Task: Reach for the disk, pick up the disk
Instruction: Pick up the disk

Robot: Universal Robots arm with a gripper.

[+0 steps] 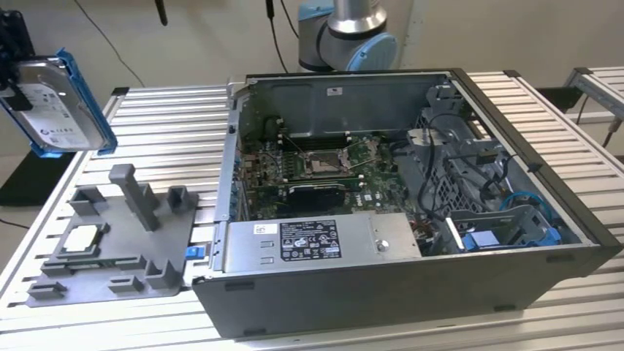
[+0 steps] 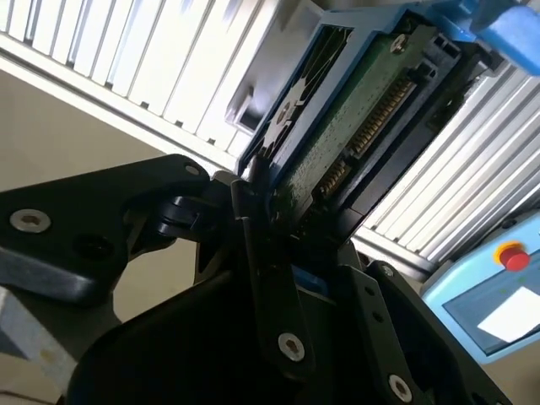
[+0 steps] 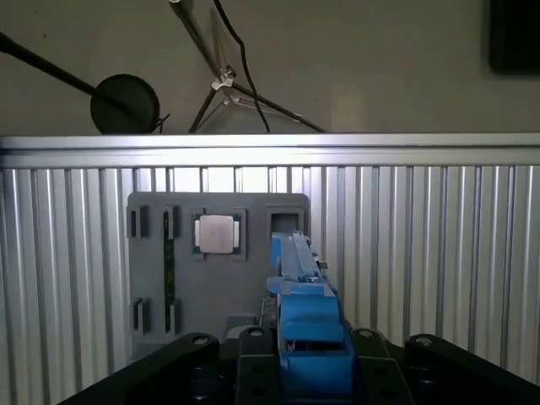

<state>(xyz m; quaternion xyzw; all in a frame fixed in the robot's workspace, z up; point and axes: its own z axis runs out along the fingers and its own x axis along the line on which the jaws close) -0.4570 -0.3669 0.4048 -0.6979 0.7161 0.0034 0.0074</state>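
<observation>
One disk (image 1: 54, 102), silver-grey with a white label and a blue bracket, is held raised off the worktop (image 1: 166, 124), over its edge at the exterior view's left. The fingers (image 2: 257, 253) are seen closed on one end of the disk in the second wrist view. One grey fixture tray (image 1: 117, 248) is laid on the worktop near its front corner on that same side, with a small silver chip (image 1: 83, 238) seated in it. One open computer case (image 1: 390, 241) is set toward the exterior view's right.

Silver-grey arm (image 1: 348, 22) with pale blue joint caps (image 1: 378, 50); matte black tool (image 3: 308, 359) with round silver screws (image 2: 291, 344)
</observation>
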